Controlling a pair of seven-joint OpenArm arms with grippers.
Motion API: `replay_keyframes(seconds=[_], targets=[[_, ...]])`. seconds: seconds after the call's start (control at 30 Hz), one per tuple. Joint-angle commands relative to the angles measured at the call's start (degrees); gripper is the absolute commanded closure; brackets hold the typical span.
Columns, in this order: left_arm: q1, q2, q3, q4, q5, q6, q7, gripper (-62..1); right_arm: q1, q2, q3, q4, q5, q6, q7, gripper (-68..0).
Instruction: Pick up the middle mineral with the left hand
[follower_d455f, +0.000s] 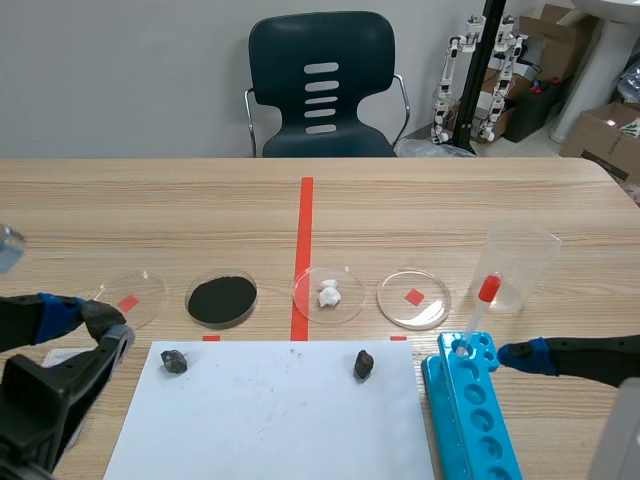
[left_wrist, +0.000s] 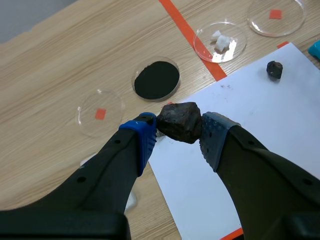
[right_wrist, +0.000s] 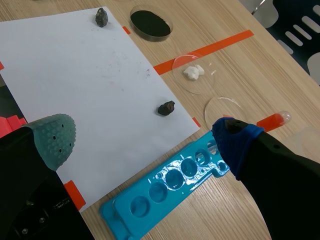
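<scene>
In the left wrist view a dark, rough mineral (left_wrist: 181, 121) is pressed between the blue pads of my left gripper (left_wrist: 179, 127), held above the near left edge of the white paper (left_wrist: 250, 130). In the scene view the left gripper (follower_d455f: 85, 318) hovers at the table's left, beside the paper (follower_d455f: 270, 410). Two smaller dark minerals lie on the paper, one at its far left corner (follower_d455f: 174, 361) and one toward its far right (follower_d455f: 364, 364). My right gripper (follower_d455f: 520, 355) is open by the blue rack, its fingers wide apart to the right of the rack.
Beyond the paper stand a row of petri dishes: one on the left (follower_d455f: 130, 300), one with black powder (follower_d455f: 221, 298), one with white chunks (follower_d455f: 329, 294), one on the right (follower_d455f: 414, 298). A blue tube rack (follower_d455f: 470, 410) holds a red-capped tube (follower_d455f: 478, 310). A clear beaker (follower_d455f: 520, 265) stands behind.
</scene>
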Motion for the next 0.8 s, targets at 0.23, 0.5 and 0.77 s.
replay_keyframes(seconds=[0.23, 0.5, 0.77], targets=[[-0.3, 1.9, -0.8, 0.4, 1.0, -1.2, 0.4, -17.5, 0.0, 0.0, 0.2, 1.5, 0.5, -0.3, 0.9, -56.9], [-0.3, 1.9, -0.8, 0.4, 1.0, -1.2, 0.3, -17.5, 0.0, 0.0, 0.2, 1.5, 0.5, -0.3, 0.9, -56.9], [-0.3, 1.9, -0.8, 0.4, 1.0, -1.2, 0.2, -17.5, 0.0, 0.0, 0.2, 1.5, 0.5, -0.3, 0.9, -56.9]])
